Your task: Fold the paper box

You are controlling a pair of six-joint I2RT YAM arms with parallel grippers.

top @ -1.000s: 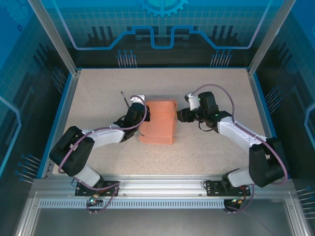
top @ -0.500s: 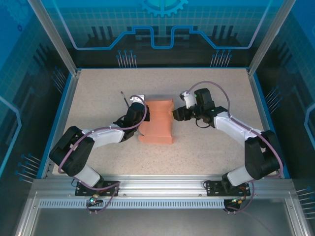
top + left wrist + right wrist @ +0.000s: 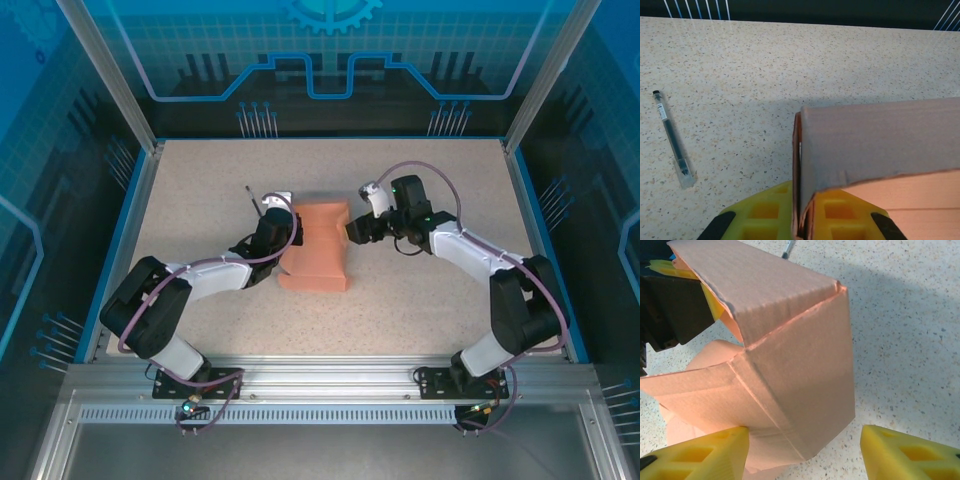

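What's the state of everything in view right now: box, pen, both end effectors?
paper box: partly folded, panels raised, resting on the table.
left end effector: shut on one wall of the paper box.
right end effector: open, one finger on either side of the paper box's corner.
pen: lying flat on the table, apart from the paper box, untouched.

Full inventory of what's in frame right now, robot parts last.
paper box: one, salmon-orange, partly folded, mid-table between the arms.
pen: one, dark with a clear barrel, lying on the table left of the box, apart from it.
table: one, speckled beige, under everything.
left fingers: two, yellow, shut on a box wall.
right fingers: two, yellow, open, one each side of a box corner.
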